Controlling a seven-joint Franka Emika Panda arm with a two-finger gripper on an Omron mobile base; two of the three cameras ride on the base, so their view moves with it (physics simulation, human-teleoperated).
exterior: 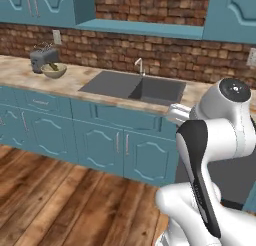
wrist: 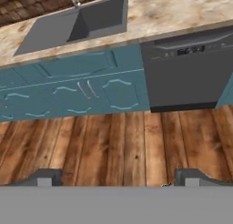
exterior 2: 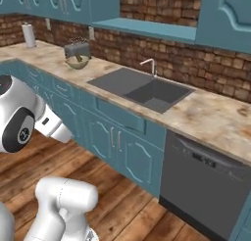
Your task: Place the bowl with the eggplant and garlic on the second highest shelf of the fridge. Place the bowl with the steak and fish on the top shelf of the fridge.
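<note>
We face the long beige stone countertop (exterior 2: pixel 215 118) with its dark grey sink (exterior 2: pixel 147 90), teal cabinets (wrist: pixel 86 89) below and open wooden floor (wrist: pixel 118 145) before them. Far left on it, a pale bowl (exterior: pixel 54 70) sits against a grey toaster (exterior: pixel 42 57); its contents are too small to tell. Our fingers (wrist: pixel 118 178) stand wide apart, empty, above the floor.
</note>
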